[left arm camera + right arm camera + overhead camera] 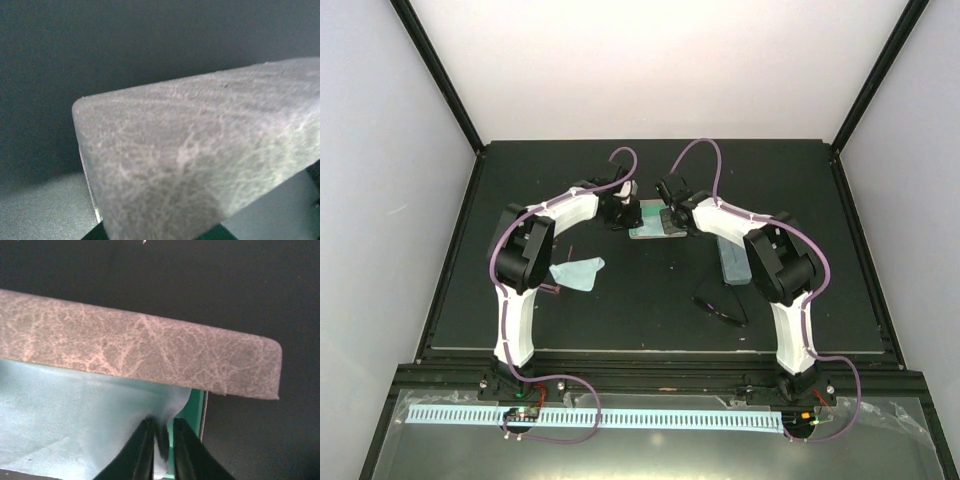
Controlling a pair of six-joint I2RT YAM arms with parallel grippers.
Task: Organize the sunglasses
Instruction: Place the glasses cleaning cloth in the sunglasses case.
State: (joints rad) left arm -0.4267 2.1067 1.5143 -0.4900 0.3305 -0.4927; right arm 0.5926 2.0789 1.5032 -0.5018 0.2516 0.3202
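The black-framed sunglasses (720, 305) lie on the dark counter (620, 330) in the lower right of the top view, apart from both arms and just below the blue-grey case (733, 262), which lies beside the right arm's elbow. A thin reddish-pink frame (552, 289) shows at left centre, close against the left arm and just below the loose cloth (578, 272); it is too small there to tell how it lies. Both arms reach to the upper middle of the counter, where the beige-grey case (655, 228) lies between the left gripper (622, 212) and the right gripper (670, 212). In the right wrist view the case's cracked-looking lid (140, 355) runs across the middle of the frame, with the light blue cloth (75, 430) spread under it over a teal lining (197, 410). The right fingers (149, 440) stand close together at the bottom centre with a fold of that cloth pinched between them. The left wrist view is filled by the case's rounded corner, seen very near. The left fingers do not show plainly in any view, but they are slightly parted.
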